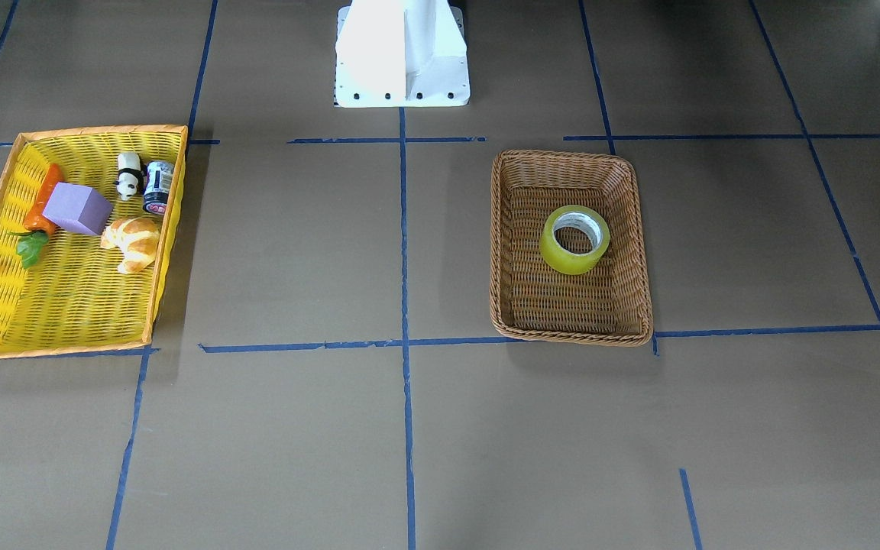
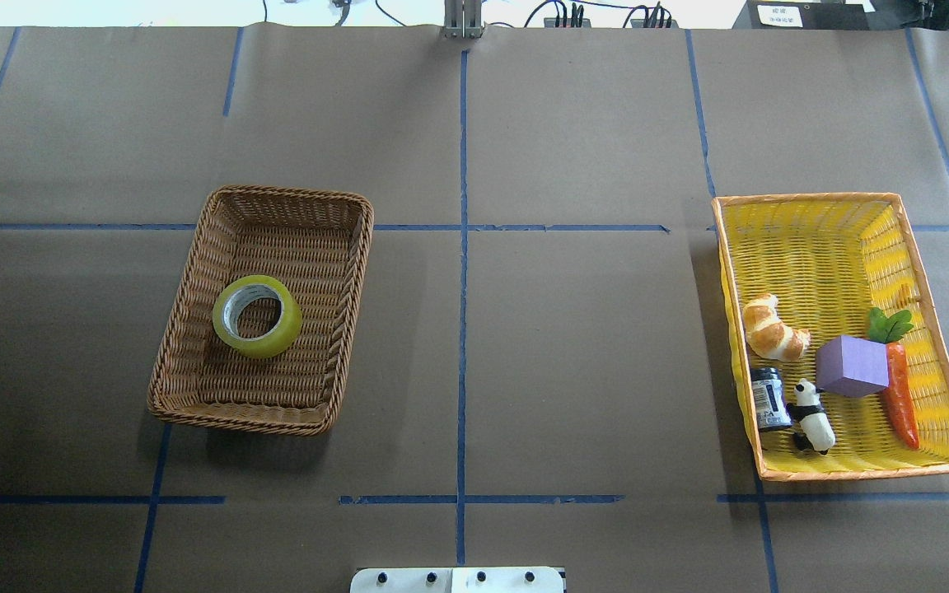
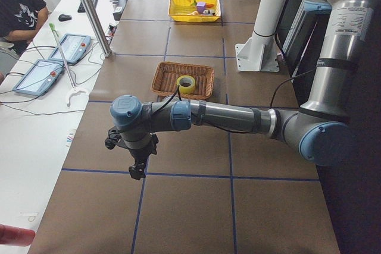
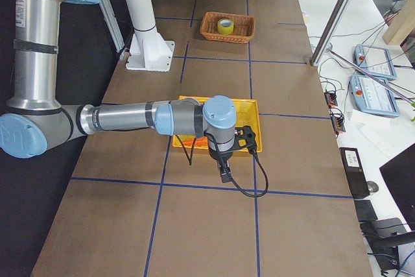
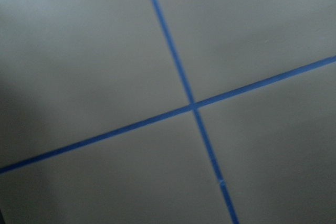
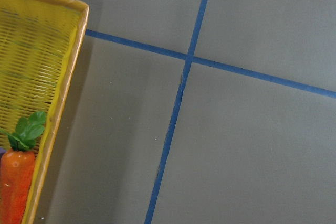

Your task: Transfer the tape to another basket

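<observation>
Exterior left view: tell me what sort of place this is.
Probably a robotics lab workcell: a paper-covered table marked into squares with blue grid lines, the left arm reaching over it, and a seated operator at a side bench with two teach pendants.

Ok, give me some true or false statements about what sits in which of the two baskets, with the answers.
1. The tape lies flat in the brown wicker basket, its hole facing up. True.
2. The croissant lies in the same basket as the tape. False: the croissant is in the yellow tray, at the other end of the table.
3. The purple block sits right beside the carrot in the yellow tray. True.
4. A toy panda keeps the tape company. False: the panda is in the yellow tray; the tape is alone in its basket.
</observation>
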Motion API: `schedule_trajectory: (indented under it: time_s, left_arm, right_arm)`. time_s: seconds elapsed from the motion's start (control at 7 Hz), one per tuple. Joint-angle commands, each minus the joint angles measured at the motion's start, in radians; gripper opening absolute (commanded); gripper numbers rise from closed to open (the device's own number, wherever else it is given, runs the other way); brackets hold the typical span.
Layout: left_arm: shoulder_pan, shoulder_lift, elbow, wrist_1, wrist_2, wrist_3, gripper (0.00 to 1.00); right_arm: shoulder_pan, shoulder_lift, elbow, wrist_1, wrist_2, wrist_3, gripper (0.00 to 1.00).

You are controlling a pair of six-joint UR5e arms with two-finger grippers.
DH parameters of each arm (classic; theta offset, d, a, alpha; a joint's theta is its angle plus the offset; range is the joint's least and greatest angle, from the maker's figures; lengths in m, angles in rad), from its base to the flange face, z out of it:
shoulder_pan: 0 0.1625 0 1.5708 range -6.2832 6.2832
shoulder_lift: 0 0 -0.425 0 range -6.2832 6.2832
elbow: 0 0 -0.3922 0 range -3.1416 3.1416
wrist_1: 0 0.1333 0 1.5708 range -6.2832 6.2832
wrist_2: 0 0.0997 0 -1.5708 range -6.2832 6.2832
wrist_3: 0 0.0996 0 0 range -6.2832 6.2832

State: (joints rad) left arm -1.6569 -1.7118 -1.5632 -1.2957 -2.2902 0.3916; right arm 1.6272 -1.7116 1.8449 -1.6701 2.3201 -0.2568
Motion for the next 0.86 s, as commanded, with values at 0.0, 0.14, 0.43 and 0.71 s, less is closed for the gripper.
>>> schedule_trajectory:
  time_s: [0.0, 0.14, 0.43, 0.71]
  left_arm:
    - [-0.011, 0.105, -0.090, 0.032, -0.006, 0.006, 1.00]
    - [-0.009, 0.132, -0.078, -0.078, -0.006, 0.001, 1.00]
    - [-0.008, 0.136, -0.054, -0.140, 0.005, -0.007, 1.00]
    - [-0.008, 0.127, -0.067, -0.140, 0.003, -0.005, 1.00]
  right_arm:
    - [-0.027, 0.010, -0.013, -0.008, 0.002, 0.019, 1.00]
    - [-0.039, 0.015, -0.030, -0.003, 0.002, 0.034, 1.00]
    - [-0.058, 0.038, -0.049, -0.003, 0.002, 0.039, 1.00]
    - [-0.059, 0.076, -0.094, -0.007, 0.011, 0.037, 1.00]
